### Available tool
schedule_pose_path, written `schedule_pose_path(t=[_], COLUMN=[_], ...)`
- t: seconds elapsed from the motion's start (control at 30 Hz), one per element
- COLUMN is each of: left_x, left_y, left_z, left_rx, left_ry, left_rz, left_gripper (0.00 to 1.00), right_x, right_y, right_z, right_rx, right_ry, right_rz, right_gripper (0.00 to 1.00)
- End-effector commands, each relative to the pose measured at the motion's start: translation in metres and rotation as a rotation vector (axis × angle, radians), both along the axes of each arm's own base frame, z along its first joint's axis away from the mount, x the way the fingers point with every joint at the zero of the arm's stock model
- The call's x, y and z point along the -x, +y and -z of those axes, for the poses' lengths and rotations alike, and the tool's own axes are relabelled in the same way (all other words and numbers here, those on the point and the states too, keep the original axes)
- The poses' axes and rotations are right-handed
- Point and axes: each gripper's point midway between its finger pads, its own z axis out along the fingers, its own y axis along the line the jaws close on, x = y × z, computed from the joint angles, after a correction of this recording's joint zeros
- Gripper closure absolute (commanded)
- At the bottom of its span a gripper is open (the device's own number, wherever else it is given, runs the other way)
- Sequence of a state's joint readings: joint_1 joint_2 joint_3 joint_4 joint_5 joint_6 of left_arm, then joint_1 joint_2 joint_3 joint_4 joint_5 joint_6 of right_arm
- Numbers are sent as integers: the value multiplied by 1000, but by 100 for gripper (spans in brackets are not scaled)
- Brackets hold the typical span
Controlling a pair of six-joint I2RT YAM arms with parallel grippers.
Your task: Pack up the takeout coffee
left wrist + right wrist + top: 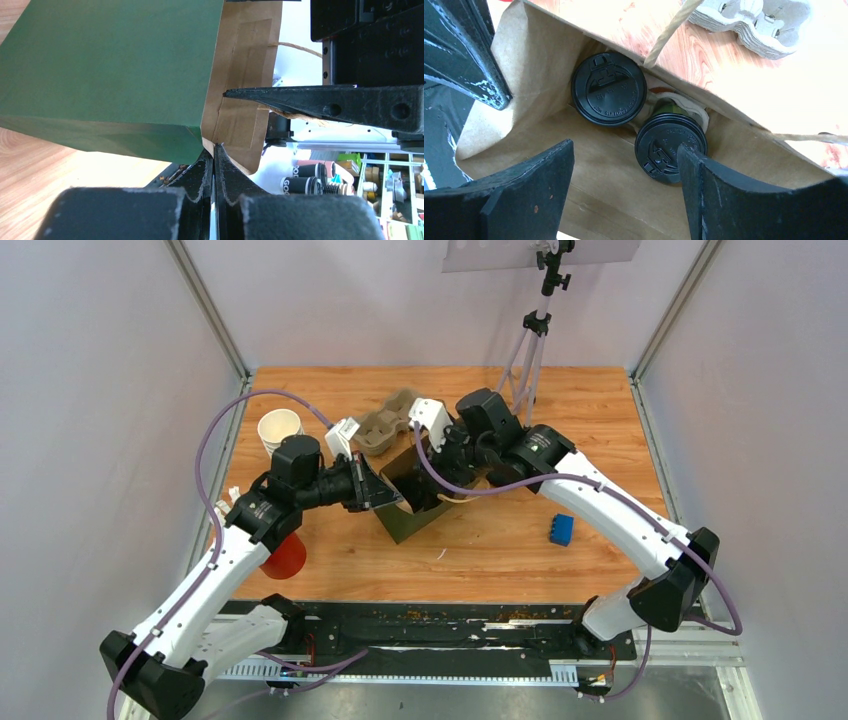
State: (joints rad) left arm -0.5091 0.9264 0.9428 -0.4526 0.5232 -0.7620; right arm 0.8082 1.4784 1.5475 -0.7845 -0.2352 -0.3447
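left gripper [215, 150] pinches the rim of the green bag [110, 75] — right gripper [624, 155] hangs spread open over two black-lidded cups [609, 89] inside

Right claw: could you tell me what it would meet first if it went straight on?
Most likely the black lid of the green-sided cup inside the paper bag; depth is unclear, so perhaps the bag's inner wall.
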Motion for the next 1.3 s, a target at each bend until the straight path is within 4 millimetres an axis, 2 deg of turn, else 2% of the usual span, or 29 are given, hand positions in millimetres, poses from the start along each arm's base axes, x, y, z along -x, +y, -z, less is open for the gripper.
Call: schedule_pose_path(t=[0.0,0.17,0.3,0.6,0.83,0.97,1.13,1.27], left_x=[-1,-1,-3,-6,-8,-10,-12,-15], left_y=[-2,0,2,5,7,8,10,11], left_z=[-17,-14,-11,-9,-9,-8,-9,-11], left_rx=[62,63,58,52,46,33,23,16], left_ry=[-52,-49,-45,-47,-50,-49,-55,-60], left_rz=[2,-6,-16,-33,-41,-42,-54,-63], left_gripper=[94,93,92,89,84,83,81,78], right_x=[-6,-14,-21,-26,-37,-43,-43,-39], right_y=[5,10,15,26,23,18,16,14], right_z=[-26,-40,-44,-61,-79,-83,-91,-104], right_rx=[-78,-141,-182,-280,-357,-373,-399,-426], right_ry=[14,-2,-12,-7,-68,-88,-106,-115], right_rz=[68,123,150,179,242,276,277,267], right_gripper=[25,25,24,24,22,22,21,20])
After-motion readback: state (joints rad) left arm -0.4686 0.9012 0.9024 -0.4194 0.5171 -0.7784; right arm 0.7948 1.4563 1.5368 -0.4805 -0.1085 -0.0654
